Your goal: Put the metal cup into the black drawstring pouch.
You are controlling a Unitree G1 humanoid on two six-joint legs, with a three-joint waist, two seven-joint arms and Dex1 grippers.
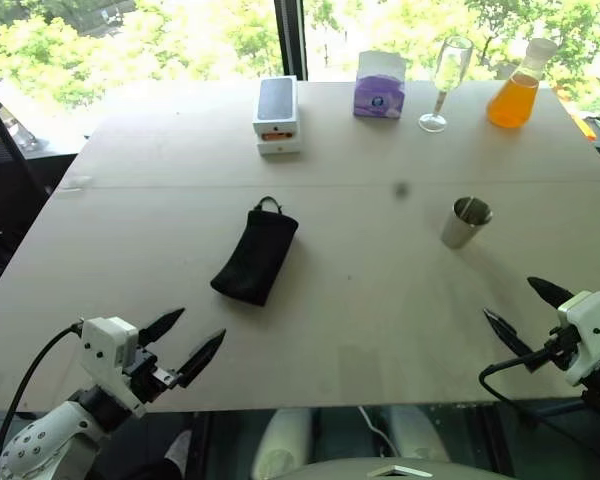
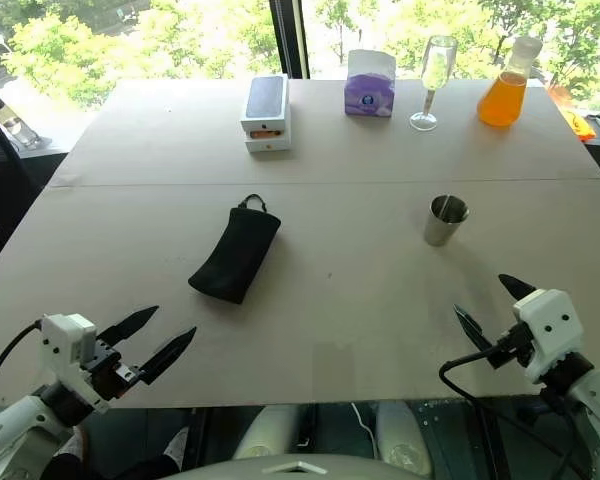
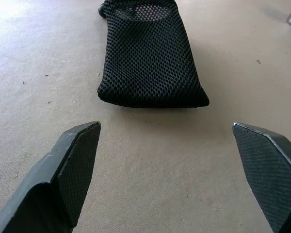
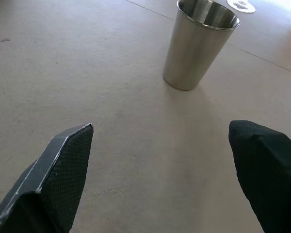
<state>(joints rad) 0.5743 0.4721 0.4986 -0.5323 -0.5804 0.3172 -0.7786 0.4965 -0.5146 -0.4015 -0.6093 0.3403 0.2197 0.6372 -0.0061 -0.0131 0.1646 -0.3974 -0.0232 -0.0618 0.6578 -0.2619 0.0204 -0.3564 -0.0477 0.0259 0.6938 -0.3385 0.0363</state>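
**Cup and pouch apart on the table, both grippers empty**

The metal cup (image 1: 466,221) stands upright on the right half of the pale table (image 1: 360,300), mouth up, nothing touching it. Well to its left the black drawstring pouch (image 1: 256,255) lies flat and slanted, its cord loop at the far end, its closed bottom toward the robot.

Near the table's front edge, the left gripper (image 1: 182,342) hangs with fingers spread wide, pointing toward the pouch's bottom end and clear of it. The right gripper (image 1: 525,315) is likewise spread wide and holds nothing, aimed at the cup but short of it.

Along the far edge stand a white phone box (image 1: 277,114), a purple tissue box (image 1: 380,86), a clear wine glass (image 1: 446,82) and a flask of orange liquid (image 1: 516,90).
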